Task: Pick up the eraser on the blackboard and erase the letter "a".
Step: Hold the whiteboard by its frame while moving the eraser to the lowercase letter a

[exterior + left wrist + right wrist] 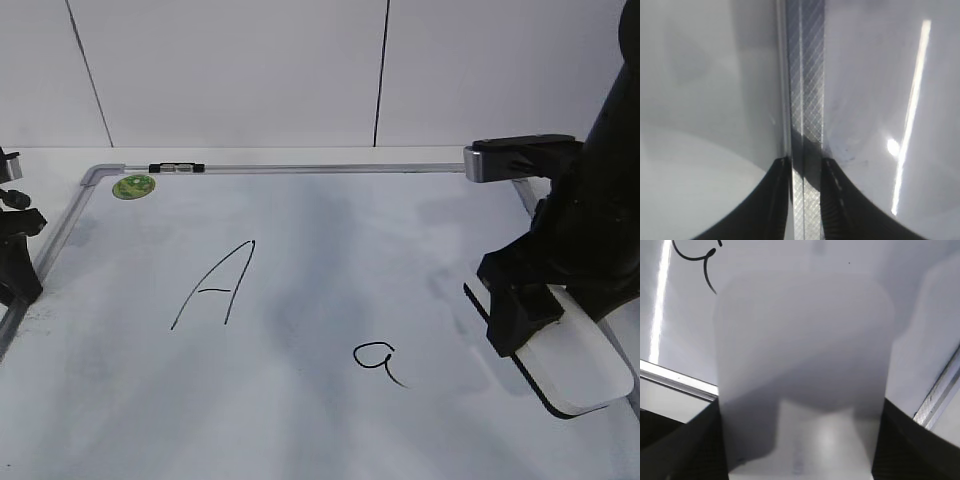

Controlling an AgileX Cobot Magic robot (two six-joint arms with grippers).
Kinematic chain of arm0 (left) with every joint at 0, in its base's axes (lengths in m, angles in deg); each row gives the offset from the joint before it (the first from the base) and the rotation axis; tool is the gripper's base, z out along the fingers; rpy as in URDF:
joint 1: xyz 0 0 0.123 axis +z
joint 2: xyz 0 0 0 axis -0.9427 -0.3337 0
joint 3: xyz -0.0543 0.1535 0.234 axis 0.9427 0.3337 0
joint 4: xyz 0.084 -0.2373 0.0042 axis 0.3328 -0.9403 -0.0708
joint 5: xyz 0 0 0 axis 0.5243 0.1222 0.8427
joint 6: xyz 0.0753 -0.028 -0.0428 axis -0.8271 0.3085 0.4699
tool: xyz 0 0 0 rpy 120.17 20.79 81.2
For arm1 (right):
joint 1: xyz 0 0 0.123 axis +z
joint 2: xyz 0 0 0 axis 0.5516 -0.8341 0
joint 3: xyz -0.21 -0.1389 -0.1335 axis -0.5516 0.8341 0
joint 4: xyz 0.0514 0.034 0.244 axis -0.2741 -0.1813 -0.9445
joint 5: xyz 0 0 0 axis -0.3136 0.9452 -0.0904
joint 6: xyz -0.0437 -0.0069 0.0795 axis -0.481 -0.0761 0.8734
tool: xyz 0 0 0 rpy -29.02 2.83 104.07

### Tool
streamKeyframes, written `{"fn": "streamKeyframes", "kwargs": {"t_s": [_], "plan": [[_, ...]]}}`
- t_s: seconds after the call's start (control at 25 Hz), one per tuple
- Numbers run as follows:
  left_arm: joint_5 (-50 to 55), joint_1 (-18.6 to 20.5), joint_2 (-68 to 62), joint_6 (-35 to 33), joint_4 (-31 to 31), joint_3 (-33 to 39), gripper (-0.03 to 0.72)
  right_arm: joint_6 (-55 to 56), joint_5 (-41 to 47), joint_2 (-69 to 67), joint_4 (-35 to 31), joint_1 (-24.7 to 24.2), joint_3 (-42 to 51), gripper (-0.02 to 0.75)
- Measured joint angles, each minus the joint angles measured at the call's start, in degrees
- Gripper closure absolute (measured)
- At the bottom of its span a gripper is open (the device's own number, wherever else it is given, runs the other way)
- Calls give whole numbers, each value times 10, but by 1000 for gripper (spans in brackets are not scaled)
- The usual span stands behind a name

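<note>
Eraser in the right claw, tilted over the blackboard's right side.

The eraser sits between the right claw's two black fingers, which stand wide apart and press its two long sides; its white back faces up, its black underside edge shows toward the letter "a". That small "a" lies just left of the claw on the blackboard, apart from the eraser. Farther left is a large "A", and a green sticker near the far left corner. The left claw straddles the board's silver frame at the left edge, fingers narrowly parted on either side; whether they pinch it cannot be told.
</note>
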Motion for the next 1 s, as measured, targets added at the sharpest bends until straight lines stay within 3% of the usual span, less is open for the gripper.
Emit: {"fn": "streamKeyframes", "kwargs": {"t_s": [0.8, 1.0], "plan": [[15, 19, 0, -2, -15, 0, 505, 0, -1, 0, 0, 0, 0, 208], [15, 19, 0, -3, -19, 0, 546, 0, -2, 0, 0, 0, 0, 208]]}}
